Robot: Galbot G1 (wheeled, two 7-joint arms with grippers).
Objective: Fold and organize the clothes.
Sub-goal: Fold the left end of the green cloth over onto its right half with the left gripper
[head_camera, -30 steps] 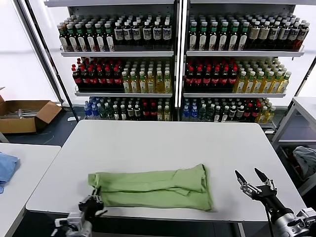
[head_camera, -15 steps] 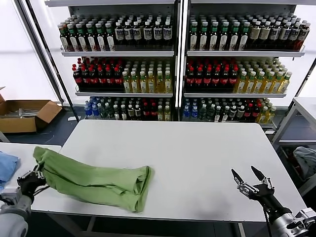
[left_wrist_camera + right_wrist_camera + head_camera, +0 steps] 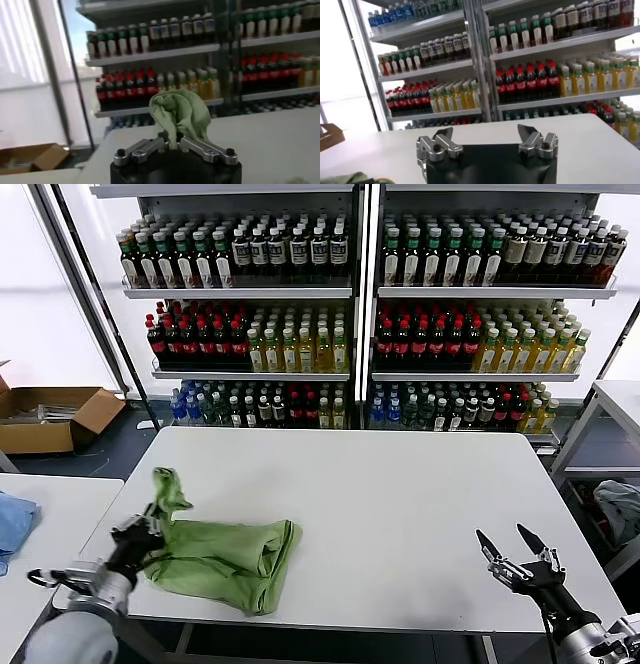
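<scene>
Between the left gripper's [image 3: 150, 524] closed jaws sits the shirt's [image 3: 225, 556] bunched end; right gripper [image 3: 518, 556] gapes empty.

Bright, even daylight floods in from white, overexposed windows behind the bottle shelves [image 3: 360, 314]. The white table [image 3: 400, 504] shows only faint, soft shadows. In the left wrist view the scene looks hazy and soft, with far bottles blurred; shelf uprights bow slightly outward.
</scene>
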